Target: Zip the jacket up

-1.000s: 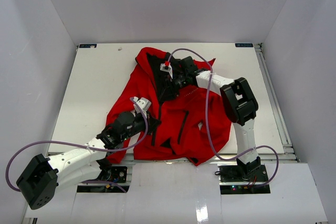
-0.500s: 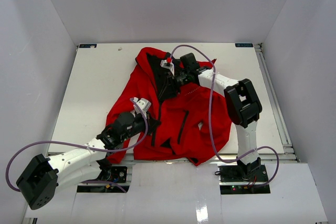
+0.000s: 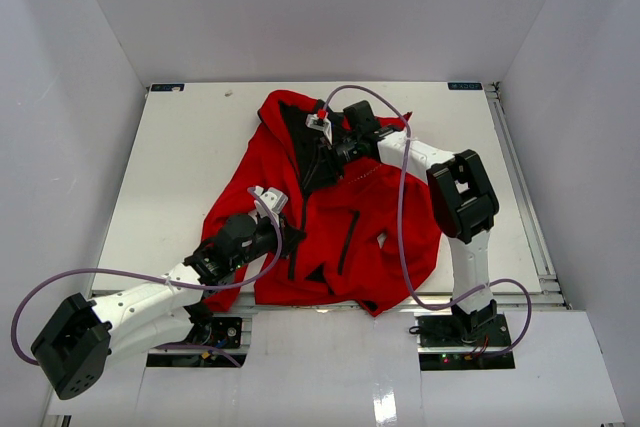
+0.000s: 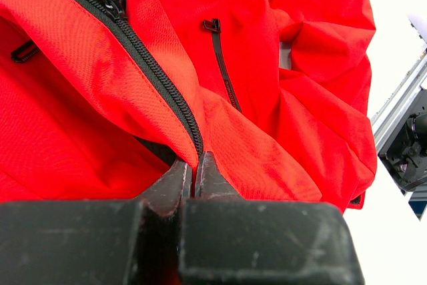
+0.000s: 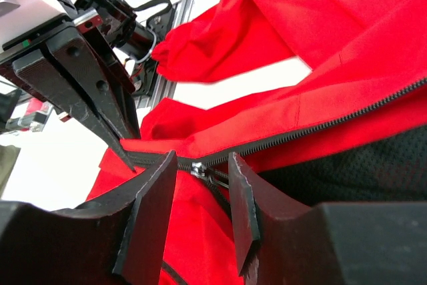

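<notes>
The red jacket [image 3: 350, 227] lies spread on the white table, its black lining showing at the collar. Its dark front zipper [image 4: 147, 65] is joined along the lower part. My left gripper [image 3: 293, 239] is shut on the jacket's front zipper, pinching the fabric partway down. My right gripper [image 3: 326, 159] hovers higher up the zipper, near the chest. It stands open [image 5: 201, 158], with the silver zipper slider [image 5: 199, 169] and its pull lying loose between the fingers. Above the slider the two zipper sides part over the black lining [image 5: 373, 165].
A dark pocket zip [image 4: 223, 65] runs beside the front zipper. A metal rail [image 3: 525, 197] borders the table's right side. Purple cables [image 3: 400, 227] loop over the jacket from the right arm. Bare tabletop [image 3: 180, 167] lies left of the jacket.
My right gripper's jaws have widened around the slider, and the arm has shifted slightly toward the collar. The left gripper has kept its hold and place.
</notes>
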